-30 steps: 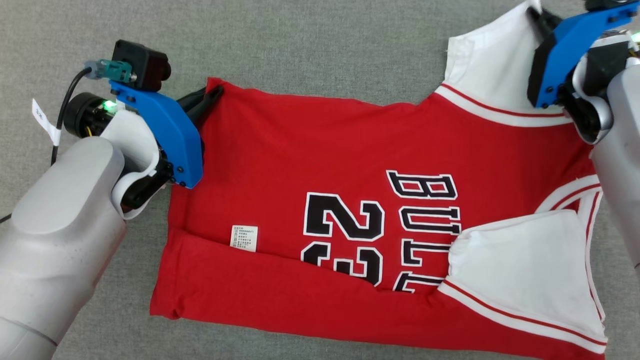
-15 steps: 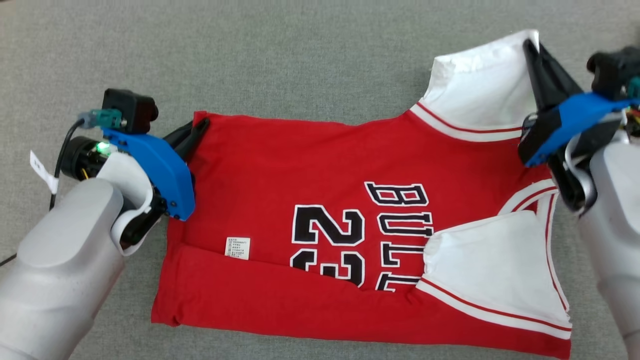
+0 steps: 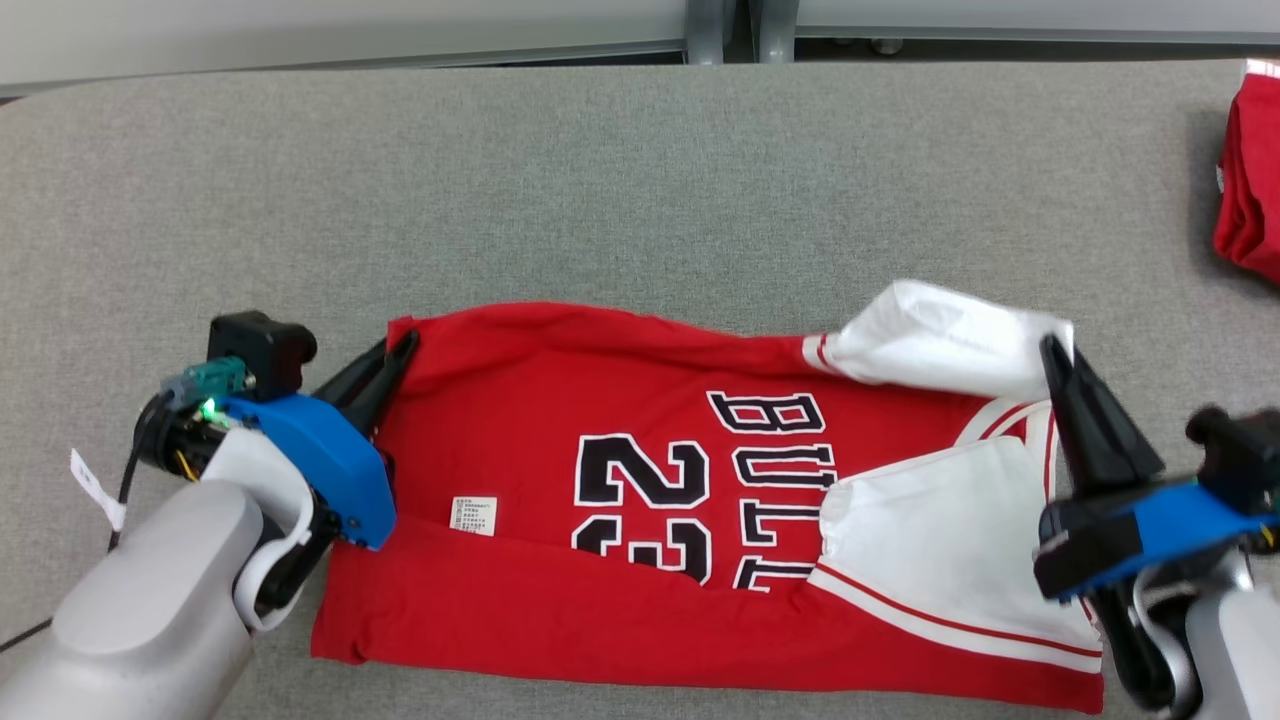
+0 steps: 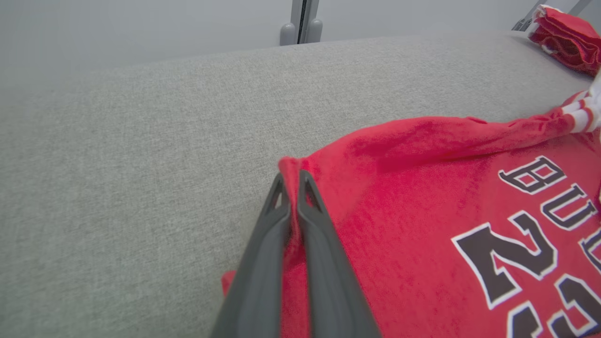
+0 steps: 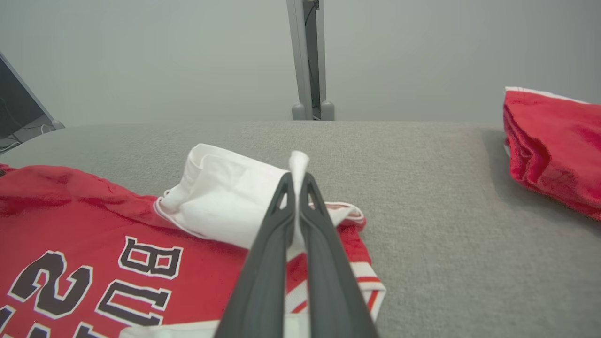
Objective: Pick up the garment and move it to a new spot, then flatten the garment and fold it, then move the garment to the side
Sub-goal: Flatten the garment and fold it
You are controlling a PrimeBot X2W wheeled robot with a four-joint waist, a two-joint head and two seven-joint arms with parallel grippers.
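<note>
On grey table (image 3: 600,180), centre: red garment (image 3: 560,420), partly folded. Left gripper (image 3: 404,342), 9 o'clock of garment, pinched on red hem corner (image 3: 398,328). Right gripper (image 3: 1052,348), 3 o'clock, clamped on white sleeve (image 3: 930,340). Second red pile (image 3: 1245,190) at 2 o'clock.

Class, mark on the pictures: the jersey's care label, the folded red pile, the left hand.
care label (image 3: 473,513): head view, centre of the white tag.
folded red pile (image 5: 549,145): right wrist view, its top layer.
left hand (image 4: 292,180): left wrist view, between its fingertips.
</note>
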